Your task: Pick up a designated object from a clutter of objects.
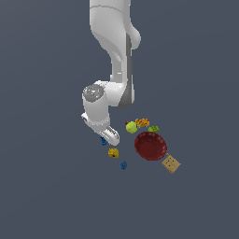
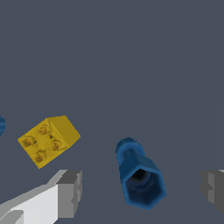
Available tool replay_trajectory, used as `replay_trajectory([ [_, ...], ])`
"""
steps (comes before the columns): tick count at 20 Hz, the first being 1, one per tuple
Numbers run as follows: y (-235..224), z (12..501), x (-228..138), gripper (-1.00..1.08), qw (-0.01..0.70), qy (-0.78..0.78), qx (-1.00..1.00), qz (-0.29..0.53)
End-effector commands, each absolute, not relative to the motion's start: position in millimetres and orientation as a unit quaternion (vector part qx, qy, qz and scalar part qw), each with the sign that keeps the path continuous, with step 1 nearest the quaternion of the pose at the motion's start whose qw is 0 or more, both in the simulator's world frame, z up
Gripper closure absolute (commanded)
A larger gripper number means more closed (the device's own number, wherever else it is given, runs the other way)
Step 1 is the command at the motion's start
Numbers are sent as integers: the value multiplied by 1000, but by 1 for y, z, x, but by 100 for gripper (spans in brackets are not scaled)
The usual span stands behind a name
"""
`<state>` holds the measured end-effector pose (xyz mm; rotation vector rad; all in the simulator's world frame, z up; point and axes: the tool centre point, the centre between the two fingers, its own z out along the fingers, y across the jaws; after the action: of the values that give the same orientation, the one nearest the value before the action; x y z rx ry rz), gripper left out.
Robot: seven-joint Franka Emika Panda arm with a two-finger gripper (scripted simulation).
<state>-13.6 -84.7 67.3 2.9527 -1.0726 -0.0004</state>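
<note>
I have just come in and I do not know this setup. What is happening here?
A white robot arm has its gripper low over a grey floor, open around a small dark-blue bolt. The bolt lies between the fingers, not yet gripped. A yellow brick lies beside it. A red bowl, a green ball and a tan square lie farther off.

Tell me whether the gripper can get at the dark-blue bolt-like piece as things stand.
Probably yes. The gripper is open with the dark-blue piece between its fingers, and the yellow brick lies apart to one side.
</note>
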Motion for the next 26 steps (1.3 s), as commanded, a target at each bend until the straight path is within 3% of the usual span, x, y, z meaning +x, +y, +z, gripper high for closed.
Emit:
replay_trajectory([
  [1, -85, 56, -14, -92, 0, -342, 940, 0],
  [8, -85, 43, -13, -92, 0, -343, 939, 0],
  [9, -85, 43, -13, 108, 0, -343, 939, 0],
  [26, -78, 53, -16, 108, 0, -343, 939, 0],
])
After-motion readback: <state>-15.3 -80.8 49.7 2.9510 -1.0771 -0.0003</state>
